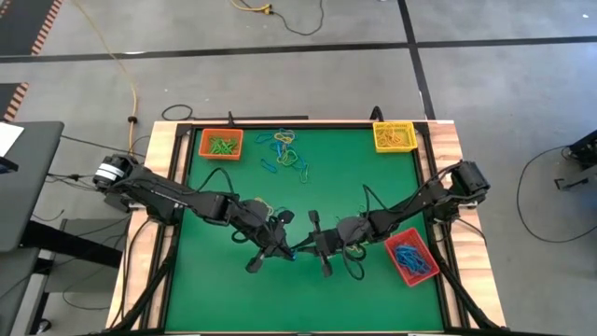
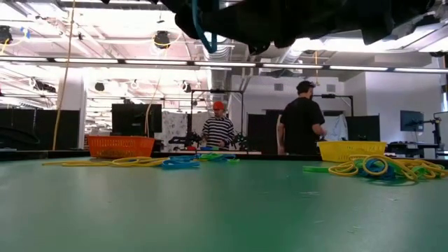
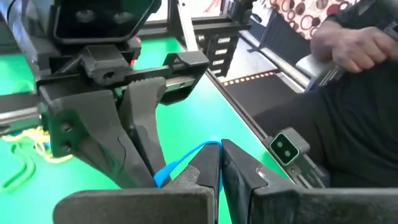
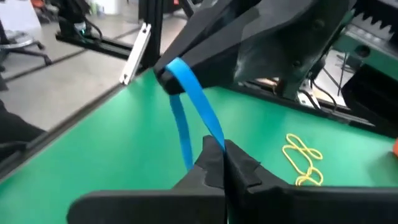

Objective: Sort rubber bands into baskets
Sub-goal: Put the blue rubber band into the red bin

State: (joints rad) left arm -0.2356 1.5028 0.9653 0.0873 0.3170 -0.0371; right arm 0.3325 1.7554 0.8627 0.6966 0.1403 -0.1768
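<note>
A blue rubber band (image 1: pixel 295 253) hangs slack between my two grippers above the near middle of the green table. My left gripper (image 1: pixel 283 249) and my right gripper (image 1: pixel 313 246) face each other, each shut on one end of the band. Several loose yellow, blue and green rubber bands (image 1: pixel 287 154) lie in a heap at the far middle. The orange basket (image 1: pixel 221 144) holds green bands, the yellow basket (image 1: pixel 394 136) holds yellow ones, and the red basket (image 1: pixel 411 259) at the near right holds blue ones. My left gripper pinches one end of the blue band (image 3: pixel 198 152) between its two fingertips, coming nearly level from the table's left. The band runs loosely from there to the other gripper, clear of the table. My right gripper pinches the band's other end (image 4: pixel 210 135) between its fingertips, nearly level from the table's right. Two strands (image 4: pixel 183 134) rise from its tips to the left gripper's fingertips (image 4: pixel 169 79), slack and lifted clear.
A yellow band (image 4: pixel 303 163) lies on the green surface near the grippers. Wooden rails (image 1: pixel 159 187) border the table on both sides. People stand in the room beyond the far edge (image 2: pixel 302 119), and a person's hand (image 3: pixel 357 43) shows beside the table.
</note>
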